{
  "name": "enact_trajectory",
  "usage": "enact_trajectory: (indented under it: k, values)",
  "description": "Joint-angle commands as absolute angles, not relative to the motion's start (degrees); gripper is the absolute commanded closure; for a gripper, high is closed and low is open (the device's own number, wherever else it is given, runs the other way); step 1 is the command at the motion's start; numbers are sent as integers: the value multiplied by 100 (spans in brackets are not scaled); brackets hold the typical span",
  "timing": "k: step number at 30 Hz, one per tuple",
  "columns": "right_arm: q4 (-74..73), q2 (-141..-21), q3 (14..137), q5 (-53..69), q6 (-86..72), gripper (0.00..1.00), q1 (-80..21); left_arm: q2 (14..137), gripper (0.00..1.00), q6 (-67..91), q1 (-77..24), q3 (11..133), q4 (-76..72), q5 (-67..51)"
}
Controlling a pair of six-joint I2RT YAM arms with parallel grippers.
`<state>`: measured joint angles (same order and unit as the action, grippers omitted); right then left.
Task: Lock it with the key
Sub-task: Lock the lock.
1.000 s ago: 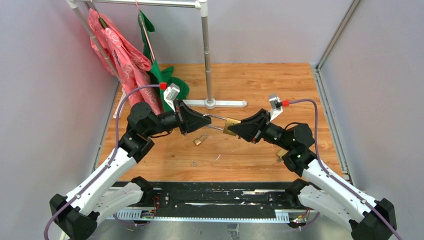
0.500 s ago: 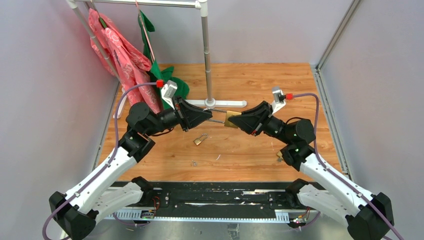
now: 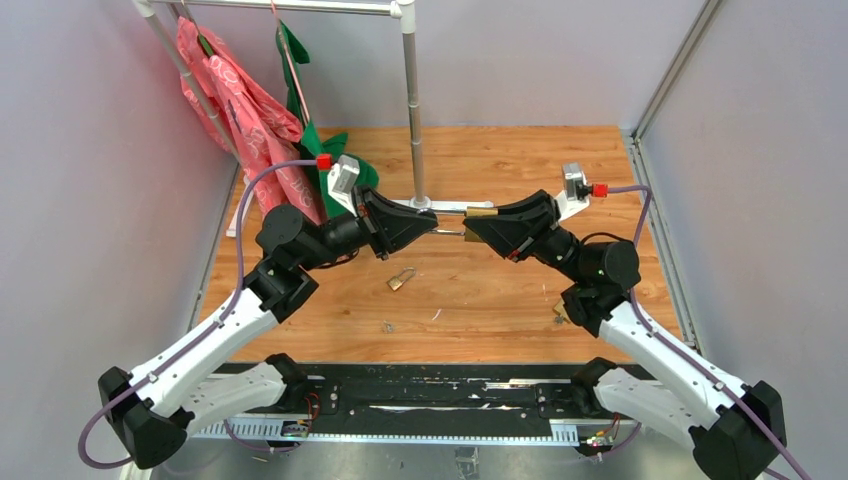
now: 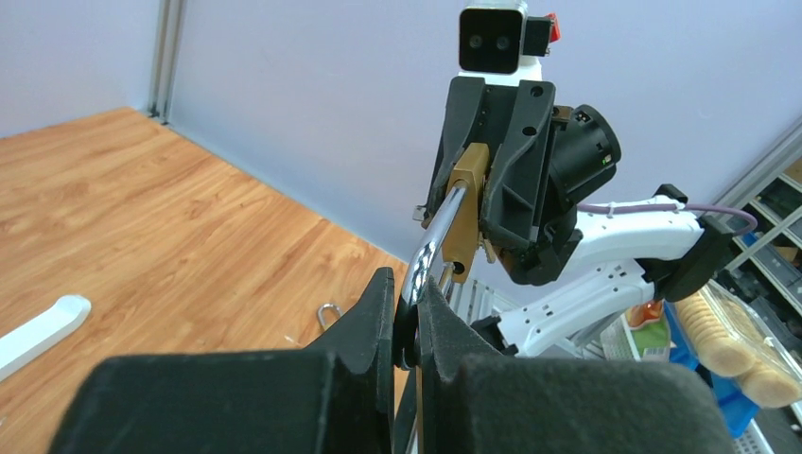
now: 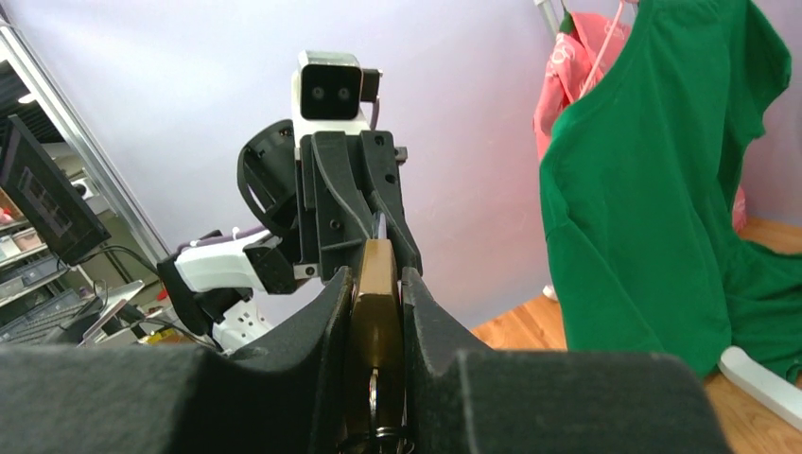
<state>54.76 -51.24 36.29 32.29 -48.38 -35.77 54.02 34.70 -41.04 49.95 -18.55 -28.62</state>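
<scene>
Over the wood table [image 3: 500, 300] I hold the padlock [image 3: 482, 212] aloft: right gripper [image 3: 469, 228] clamps its brass body, left gripper [image 3: 432, 222] just ahead pinches the shackle [image 4: 426, 251], braced, I reckon, for pushing it home.

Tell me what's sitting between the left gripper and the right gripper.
A padlock, held in the air: the left gripper pinches its silver loop, the right gripper clamps its brass body. The left wrist view shows it best.
</scene>
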Motion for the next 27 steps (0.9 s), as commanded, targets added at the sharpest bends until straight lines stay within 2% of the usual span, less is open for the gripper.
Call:
enact_trajectory:
  k: [1, 8, 19, 27]
  values:
    - [5285, -5640, 3887, 3690, -4773, 100, -4239, 6167, 100, 3555, -4915, 4915, -1468, -3777]
    - [5192, -5257, 3709, 3493, -4709, 100, -4227, 5832, 100, 3416, -4856, 4717, -1175, -3360]
    - [4733, -4941, 3476, 3500, -4685, 100, -4227, 5252, 100, 3394, -4088, 4738, -508, -3202]
    - [4856, -4847, 3339, 3461, -4766, 100, -4189, 5285, 100, 3600, -3941, 4553, -812, -3426]
